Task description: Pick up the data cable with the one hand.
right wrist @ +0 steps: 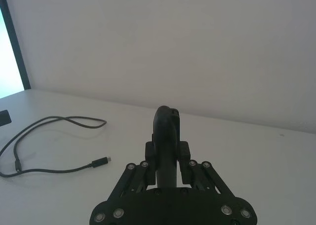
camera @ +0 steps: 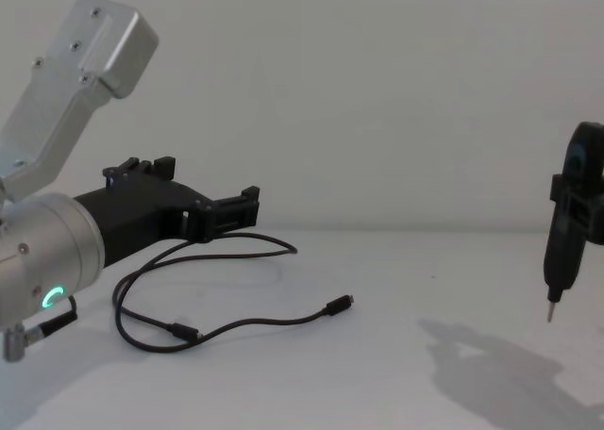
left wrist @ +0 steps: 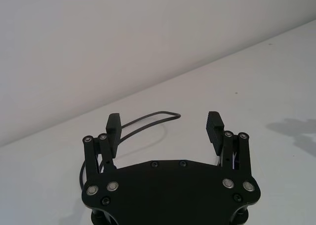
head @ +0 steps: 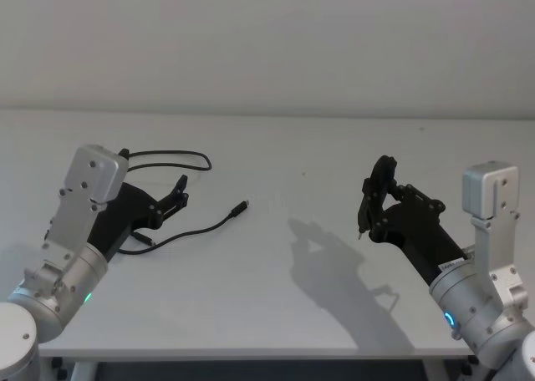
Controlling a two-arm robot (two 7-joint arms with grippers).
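Thin black cable (head: 201,229), slack on the table in a loose loop, one plug tipped in metal, lying out past the left gripper (head: 180,190). Black, angular, green ring lit on silver wrist. Raised above the loop, clear of it, jaws spread wide and empty.

white table (head: 276,306) | pale wall (head: 267,38) behind | black needle-tipped tool (camera: 564,224), tip down
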